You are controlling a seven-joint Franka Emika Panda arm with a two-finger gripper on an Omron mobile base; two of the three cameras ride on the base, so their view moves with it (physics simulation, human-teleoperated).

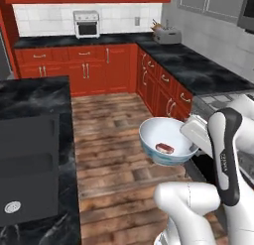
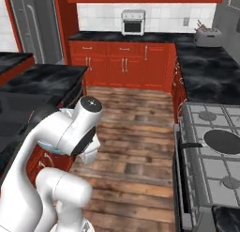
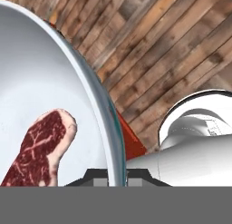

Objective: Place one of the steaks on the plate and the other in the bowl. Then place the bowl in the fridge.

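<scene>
Glossy pale bluish-white bowl [image 1: 166,140], deep-sided, carried in the air above the plank floor [image 1: 114,140], well apart from every counter. Contents: one steak [image 1: 164,149], dark red with pale marbling, lying flat on the bowl's bottom; in the hand view its long axis runs from the lower left edge of the bowl's inside up toward the rim. Holder: the gripper [image 3: 115,175], fingers pressed together on the bowl's rim, one finger tip inside the wall and one outside, so the bowl hangs from a pinch at its near edge, on the arm's side, and spreads away from the hand; in the left base view the bowl tips a little, its open mouth turned toward the camera. Landmark: the fridge [image 2: 35,27], tall grey metal with a long handle, stands at the far left in the right base view, across the floor from the bowl and beyond the black-topped island [image 2: 42,78]. Judgement: the plate step cannot be checked here; the step in hand reads as carrying the bowl to the fridge, which lies away to the arm's left. Risk, as a judgement: a rim pinch leaves the bowl free to swing or tilt, and the loose steak could slide toward the low side.
</scene>
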